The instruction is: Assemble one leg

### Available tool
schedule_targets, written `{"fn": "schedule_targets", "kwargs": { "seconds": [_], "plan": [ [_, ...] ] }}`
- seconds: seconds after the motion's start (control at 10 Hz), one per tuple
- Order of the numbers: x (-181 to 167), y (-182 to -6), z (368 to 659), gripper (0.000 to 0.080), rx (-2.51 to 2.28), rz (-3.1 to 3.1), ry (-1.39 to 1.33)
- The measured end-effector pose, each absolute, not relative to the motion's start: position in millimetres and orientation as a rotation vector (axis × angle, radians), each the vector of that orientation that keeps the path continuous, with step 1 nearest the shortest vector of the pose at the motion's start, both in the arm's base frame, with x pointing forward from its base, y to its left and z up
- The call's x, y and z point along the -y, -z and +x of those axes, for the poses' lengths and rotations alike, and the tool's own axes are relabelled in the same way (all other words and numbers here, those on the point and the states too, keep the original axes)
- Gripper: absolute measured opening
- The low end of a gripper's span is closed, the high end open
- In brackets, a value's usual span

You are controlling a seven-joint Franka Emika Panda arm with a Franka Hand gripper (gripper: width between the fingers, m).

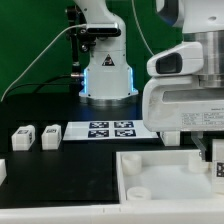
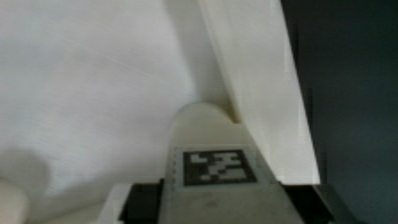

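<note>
In the wrist view a leg [image 2: 217, 150], a white block with a black-and-white tag, sits between my gripper's [image 2: 222, 206] two black fingers [image 2: 153, 202]. The jaws are shut on it. Its far end meets the side wall [image 2: 249, 60] of the large white tray-like piece [image 2: 89, 90]. In the exterior view the gripper [image 1: 212, 158] hangs low at the right, over the tray-like piece [image 1: 150, 157]; the held leg shows at the right edge. Two more legs [image 1: 22, 137] [image 1: 50, 135] lie on the black table at the left.
The marker board [image 1: 110, 130] lies in front of the robot base [image 1: 107, 75]. Another small white part [image 1: 2, 171] shows at the exterior view's left edge. A green backdrop stands behind.
</note>
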State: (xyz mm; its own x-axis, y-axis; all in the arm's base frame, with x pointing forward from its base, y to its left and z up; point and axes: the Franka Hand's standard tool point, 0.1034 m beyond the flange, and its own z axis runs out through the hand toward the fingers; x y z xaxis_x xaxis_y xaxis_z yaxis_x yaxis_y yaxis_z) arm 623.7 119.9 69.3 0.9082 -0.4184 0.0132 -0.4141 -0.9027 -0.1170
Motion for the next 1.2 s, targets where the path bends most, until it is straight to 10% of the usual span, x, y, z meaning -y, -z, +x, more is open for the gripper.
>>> {"fn": "schedule_targets", "kwargs": {
  "seconds": [1.0,1.2],
  "plan": [
    [-123.3,-68.0,624.8,0.0291,-2.159,-1.938,-0.061],
    [-123.8,-67.7,624.5,0.0537,-2.084,-2.018,-0.048]
  ]
}}
